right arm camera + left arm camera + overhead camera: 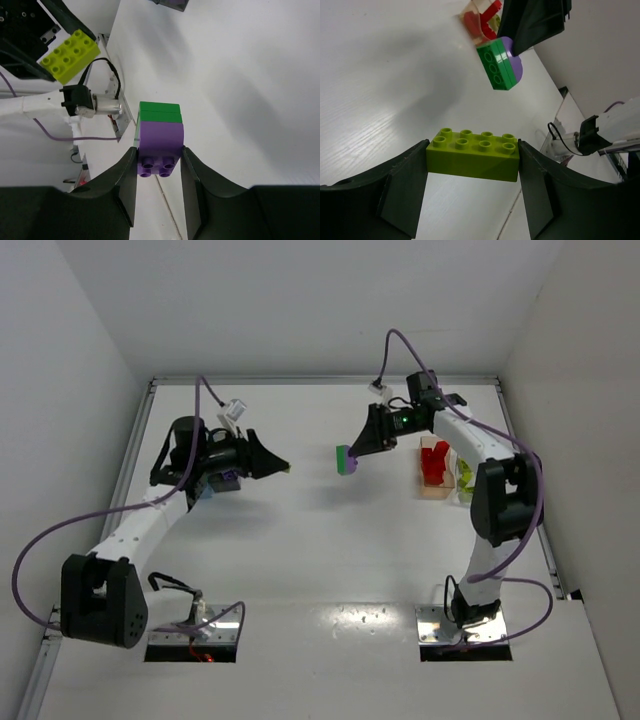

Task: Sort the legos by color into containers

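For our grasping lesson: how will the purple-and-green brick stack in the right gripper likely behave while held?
The stack looks like rigid plastic, so it probably won't bend. The right gripper pinches only the purple brick, so the green bricks could pivot or snap off if bumped. Smooth sides may slip.

Lime brick (472, 159) in black left gripper (473, 167); purple brick (160, 142) stacked with green bricks (159, 112) in black right gripper (159, 155); red bricks (434, 460) in translucent peach bin (436, 492); plain white table (320, 560), white arms (140, 530), purple cables (40, 540), no patterns seen.
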Robot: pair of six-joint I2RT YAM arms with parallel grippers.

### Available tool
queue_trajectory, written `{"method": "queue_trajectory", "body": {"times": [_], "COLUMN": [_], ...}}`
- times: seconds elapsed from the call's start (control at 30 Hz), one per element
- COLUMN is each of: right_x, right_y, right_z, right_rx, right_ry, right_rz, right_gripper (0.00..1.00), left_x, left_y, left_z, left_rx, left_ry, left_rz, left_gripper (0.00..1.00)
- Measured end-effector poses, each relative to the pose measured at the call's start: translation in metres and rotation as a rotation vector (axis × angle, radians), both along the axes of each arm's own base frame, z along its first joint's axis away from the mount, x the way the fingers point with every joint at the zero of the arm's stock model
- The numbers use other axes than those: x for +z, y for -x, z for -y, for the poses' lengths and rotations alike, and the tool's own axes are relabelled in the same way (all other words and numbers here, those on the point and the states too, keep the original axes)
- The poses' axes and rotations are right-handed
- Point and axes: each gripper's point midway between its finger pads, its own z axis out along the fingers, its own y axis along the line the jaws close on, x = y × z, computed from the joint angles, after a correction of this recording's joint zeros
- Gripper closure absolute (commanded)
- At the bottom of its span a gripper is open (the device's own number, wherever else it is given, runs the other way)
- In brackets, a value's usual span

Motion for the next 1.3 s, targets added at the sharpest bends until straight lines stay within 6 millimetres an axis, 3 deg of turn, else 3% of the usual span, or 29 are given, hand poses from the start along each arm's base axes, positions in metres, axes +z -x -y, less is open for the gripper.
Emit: {"method": "queue_trajectory", "body": {"times": [0.1, 0.2, 0.33, 0.43, 0.63, 0.83, 1.07, 1.3], "right_x": [0.004, 0.016, 0.044, 0.067, 0.086, 0.085, 0.079, 0.077], "right_y": [-0.004, -0.016, -0.036, -0.043, -0.025, -0.004, 0.012, 0.028], "right_z": [0.007, 0.030, 0.089, 0.146, 0.236, 0.305, 0.344, 0.374], "right_rx": [-0.027, -0.104, -0.288, -0.463, -0.757, -0.980, -1.092, -1.176], "right_ry": [0.019, 0.063, 0.162, 0.262, 0.487, 0.665, 0.789, 0.835], "right_rz": [0.027, 0.091, 0.213, 0.314, 0.403, 0.382, 0.342, 0.297], "right_gripper": [0.98, 0.98, 0.98, 0.98, 0.98, 0.98, 0.98, 0.98], "left_x": [0.000, 0.004, 0.014, 0.016, 0.007, -0.005, -0.032, -0.066], "left_y": [0.000, -0.004, -0.018, -0.031, -0.062, -0.061, -0.047, -0.040], "left_z": [0.024, 0.059, 0.104, 0.136, 0.204, 0.290, 0.370, 0.419], "left_rx": [-0.066, -0.163, -0.256, -0.309, -0.384, -0.500, -0.598, -0.614], "left_ry": [-0.013, -0.043, -0.073, -0.089, -0.118, -0.120, -0.109, -0.117], "left_rz": [0.006, 0.045, 0.124, 0.168, 0.249, 0.339, 0.403, 0.480], "left_gripper": [0.76, 0.76, 0.76, 0.76, 0.77, 0.77, 0.77, 0.75]}}
